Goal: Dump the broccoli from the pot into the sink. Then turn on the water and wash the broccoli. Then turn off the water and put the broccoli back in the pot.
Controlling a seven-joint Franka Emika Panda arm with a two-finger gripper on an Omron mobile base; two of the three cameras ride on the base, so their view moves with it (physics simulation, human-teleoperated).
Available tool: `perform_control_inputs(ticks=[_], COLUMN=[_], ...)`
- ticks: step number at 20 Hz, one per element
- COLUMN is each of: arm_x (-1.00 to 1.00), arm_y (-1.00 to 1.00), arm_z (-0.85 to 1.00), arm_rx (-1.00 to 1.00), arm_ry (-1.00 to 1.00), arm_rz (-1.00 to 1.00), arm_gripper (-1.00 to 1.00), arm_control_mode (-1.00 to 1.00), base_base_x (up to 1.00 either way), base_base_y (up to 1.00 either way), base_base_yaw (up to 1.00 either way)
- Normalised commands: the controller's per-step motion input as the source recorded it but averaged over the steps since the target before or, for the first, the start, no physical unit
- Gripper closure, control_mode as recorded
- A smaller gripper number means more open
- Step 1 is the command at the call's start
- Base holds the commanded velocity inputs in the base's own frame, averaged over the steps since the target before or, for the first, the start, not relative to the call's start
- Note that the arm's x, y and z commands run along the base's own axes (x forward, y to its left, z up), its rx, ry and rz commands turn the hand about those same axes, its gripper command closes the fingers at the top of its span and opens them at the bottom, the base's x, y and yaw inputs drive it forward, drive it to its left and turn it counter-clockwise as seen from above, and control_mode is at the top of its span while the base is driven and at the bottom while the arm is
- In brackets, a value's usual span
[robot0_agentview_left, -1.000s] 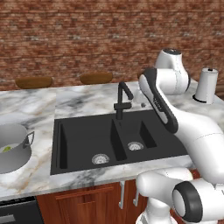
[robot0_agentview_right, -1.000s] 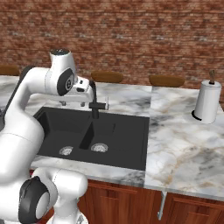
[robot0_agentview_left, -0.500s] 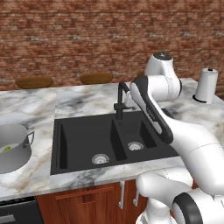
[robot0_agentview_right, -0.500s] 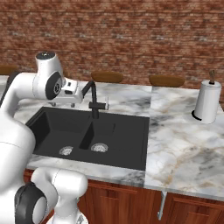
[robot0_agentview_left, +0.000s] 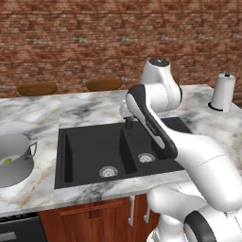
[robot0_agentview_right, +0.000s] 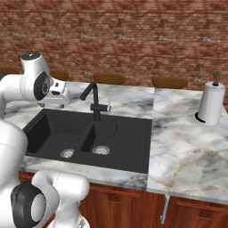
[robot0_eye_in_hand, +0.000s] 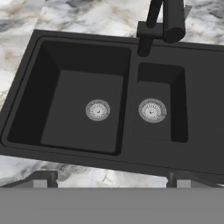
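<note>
Over the sink (robot0_eye_in_hand: 131, 153) the hand (robot0_eye_in_hand: 111, 177) hangs w/ fingers spread wide, empty. Pot (robot0_agentview_left: 14, 158) sits far left on the table, broccoli (robot0_agentview_left: 7, 161) inside. Risk: long reach across; a clumsy rim grab could tip it early.

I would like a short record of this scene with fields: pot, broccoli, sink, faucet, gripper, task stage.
pot: on the marble counter, left of the sink
broccoli: inside the pot
sink: black, two basins, no broccoli or water seen
faucet: black, behind the basins
gripper: fingers wide apart, holding nothing, above the sink
task stage: dumping not yet done
</note>
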Motion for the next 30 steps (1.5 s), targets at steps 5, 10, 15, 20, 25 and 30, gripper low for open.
perform_control_inputs(ticks=[5, 10, 15, 20, 25, 30], arm_x=[0.01, 0.01, 0.00, 0.01, 0.00, 0.00], arm_y=[0.60, 0.55, 0.44, 0.36, 0.35, 0.24], arm_z=[0.00, 0.00, 0.00, 0.00, -0.02, -0.02], arm_rx=[0.00, 0.00, 0.00, 0.00, 0.00, 0.00], arm_ry=[0.03, 0.07, 0.06, 0.07, 0.02, 0.00], arm_rz=[0.00, 0.00, 0.00, 0.00, 0.00, 0.00], arm_gripper=[-1.00, -1.00, -1.00, -1.00, -1.00, -1.00], arm_control_mode=[-1.00, -1.00, -1.00, -1.00, -1.00, -1.00], base_base_x=[0.00, 0.00, 0.00, 0.00, 0.00, 0.00], base_base_y=[0.00, 0.00, 0.00, 0.00, 0.00, 0.00], base_base_yaw=[0.00, 0.00, 0.00, 0.00, 0.00, 0.00])
